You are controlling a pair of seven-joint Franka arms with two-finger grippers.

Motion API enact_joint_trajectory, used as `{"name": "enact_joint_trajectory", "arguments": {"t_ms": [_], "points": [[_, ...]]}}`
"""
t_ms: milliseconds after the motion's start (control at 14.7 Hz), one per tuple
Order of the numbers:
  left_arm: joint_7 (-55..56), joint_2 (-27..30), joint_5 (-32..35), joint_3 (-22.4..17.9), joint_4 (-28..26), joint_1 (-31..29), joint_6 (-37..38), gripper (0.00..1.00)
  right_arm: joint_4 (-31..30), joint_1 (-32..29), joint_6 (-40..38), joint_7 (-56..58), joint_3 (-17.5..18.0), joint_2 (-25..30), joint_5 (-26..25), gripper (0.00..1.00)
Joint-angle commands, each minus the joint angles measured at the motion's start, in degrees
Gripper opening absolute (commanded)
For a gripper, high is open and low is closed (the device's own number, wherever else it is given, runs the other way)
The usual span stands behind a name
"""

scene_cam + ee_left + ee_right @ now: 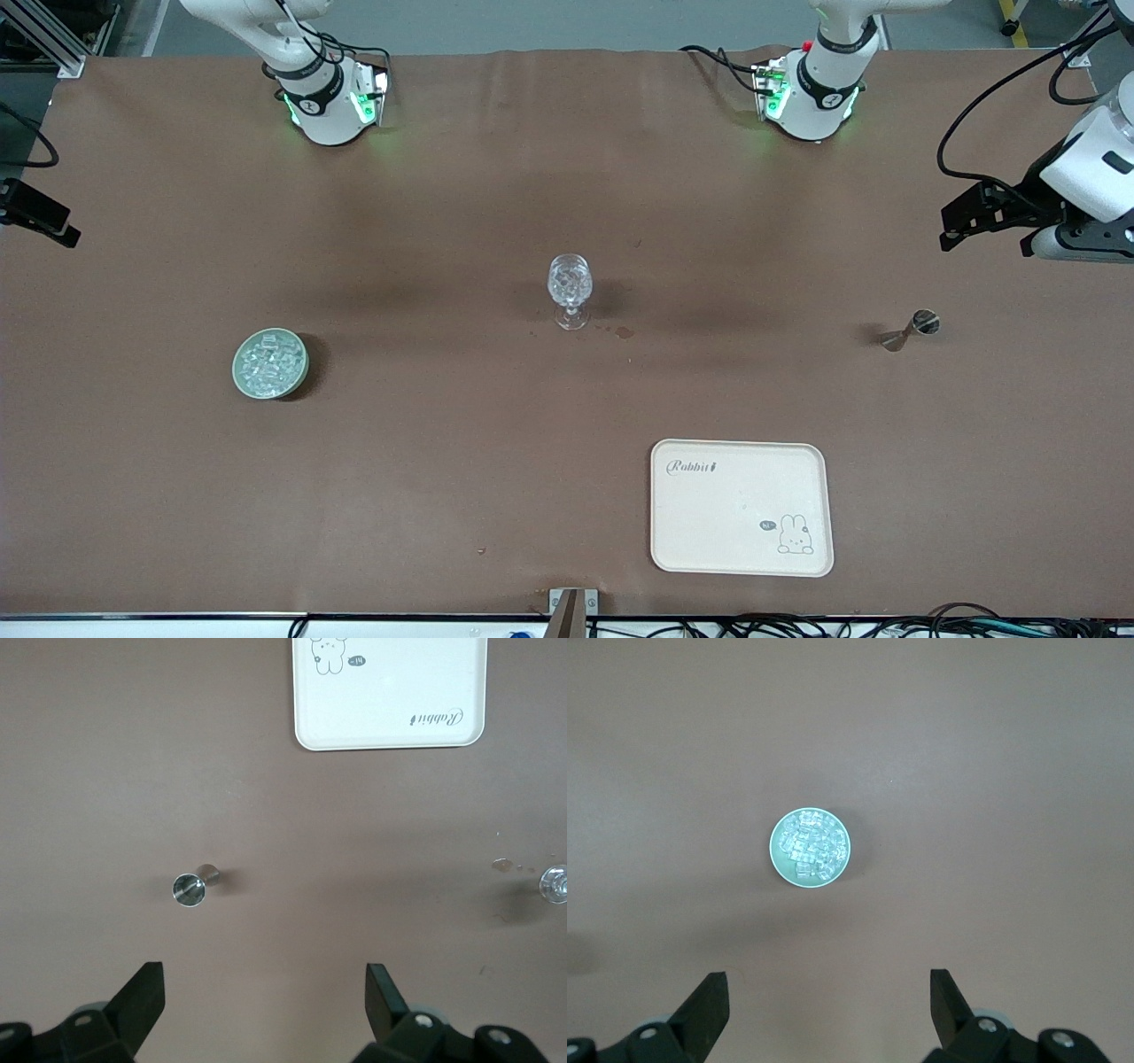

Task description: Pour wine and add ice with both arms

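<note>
**Nothing gripped, tippy targets**

Brown tabletop, front view: clear stemmed glass (pixel 570 290) at centre, tiny silver hourglass measuring cup (pixel 912 330) at three o'clock, top-heavy.

Left wrist view: left gripper (pixel 266 992) spread wide above the cup; a glancing finger could topple it.

Right wrist view: right gripper (pixel 829 997) spread wide over the clear ice cubes (pixel 810 847) heaped in the pale green round bowl (pixel 778 858); slippery cubes may squirt free.

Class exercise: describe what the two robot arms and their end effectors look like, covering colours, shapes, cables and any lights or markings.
Both arms are white, rounded and jointed, with black bands at the joints, green lights glowing at their bases and loose black cables. The left arm has a black bracket at its wrist. The left end effector and the right end effector each have two black wedge-shaped fingers with silver screws at their mounts.
</note>
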State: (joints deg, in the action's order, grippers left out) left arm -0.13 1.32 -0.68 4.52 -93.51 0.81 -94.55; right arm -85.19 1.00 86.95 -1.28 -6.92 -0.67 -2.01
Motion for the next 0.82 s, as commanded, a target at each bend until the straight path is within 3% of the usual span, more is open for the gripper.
{"name": "enact_joint_trajectory", "arguments": {"t_ms": [0,273,750], "points": [[0.83,0.79,1.21,0.67,-0.97,-0.46,-0.99,1.0,-0.5,-0.3,0.06,0.4,0.42,0.5,-0.01,1.0],[1.71,-0.18,1.04,-0.03,-0.36,-0.64,-0.82,1.0,-0.5,-0.29,0.23,0.4,0.42,0.5,0.08,1.0],[3.54,-5.8,-1.06,-10.21,2.37,-0.55,2.0,1.0,-1.03,0.23,0.94,0.49,0.42,-0.38,0.16,1.0]]}}
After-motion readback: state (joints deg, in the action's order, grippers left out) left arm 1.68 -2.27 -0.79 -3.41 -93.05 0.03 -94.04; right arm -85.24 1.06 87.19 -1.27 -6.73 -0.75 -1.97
